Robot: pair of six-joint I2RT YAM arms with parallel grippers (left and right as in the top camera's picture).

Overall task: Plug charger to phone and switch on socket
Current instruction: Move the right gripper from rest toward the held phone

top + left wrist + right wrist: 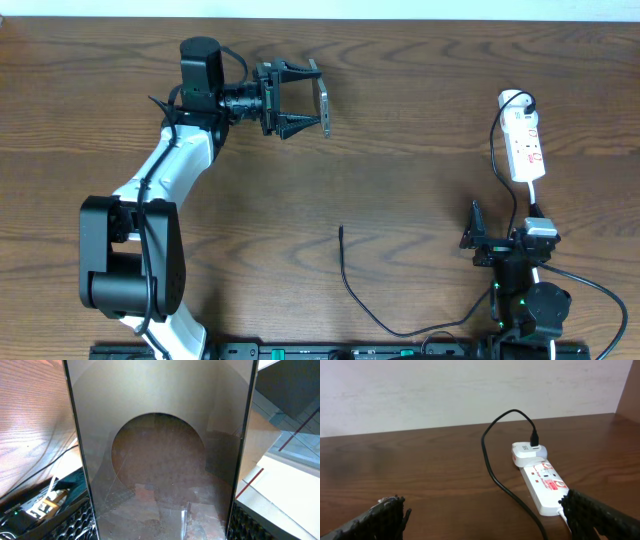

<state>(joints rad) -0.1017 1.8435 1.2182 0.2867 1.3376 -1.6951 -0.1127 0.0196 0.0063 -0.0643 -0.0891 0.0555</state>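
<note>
My left gripper (318, 98) is shut on the phone (325, 104) and holds it edge-on above the table at the back, left of centre. In the left wrist view the phone's glossy grey face with its darker brown round fills the space between the fingers (160, 527). The charger's thin black cable has its plug tip (341, 232) lying free mid-table. The cable runs to the white adapter (514, 100) plugged into the socket (526, 146) at the right. My right gripper (503, 232) is open and empty, just in front of the socket (545, 486).
The cable (492, 467) loops up from the adapter (527, 453) and runs along the table left of the socket. A white lead leaves the socket's near end by my right finger. The back wall stands behind the table edge.
</note>
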